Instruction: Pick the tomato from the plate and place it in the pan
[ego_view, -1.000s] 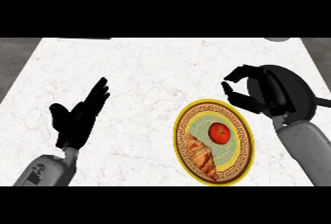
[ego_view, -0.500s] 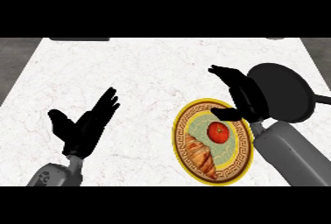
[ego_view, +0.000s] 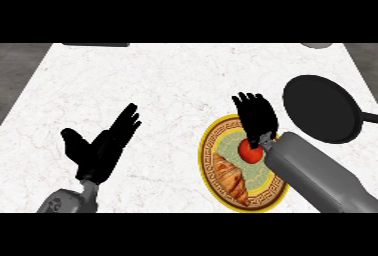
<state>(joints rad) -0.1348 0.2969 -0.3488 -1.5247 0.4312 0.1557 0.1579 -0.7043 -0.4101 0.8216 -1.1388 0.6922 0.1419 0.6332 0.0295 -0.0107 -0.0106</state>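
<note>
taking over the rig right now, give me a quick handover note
The left hand is open, fingers up, resting at the view's left, apart from everything.
The right hand is open, fingers straight, over the far side of the plate, and not closed on anything.
The tomato lies on the plate beside a croissant. The pan sits to the plate's right.
Done: the reach to the plate.
Left: grasp the tomato, lift it, set it in the pan.
</note>
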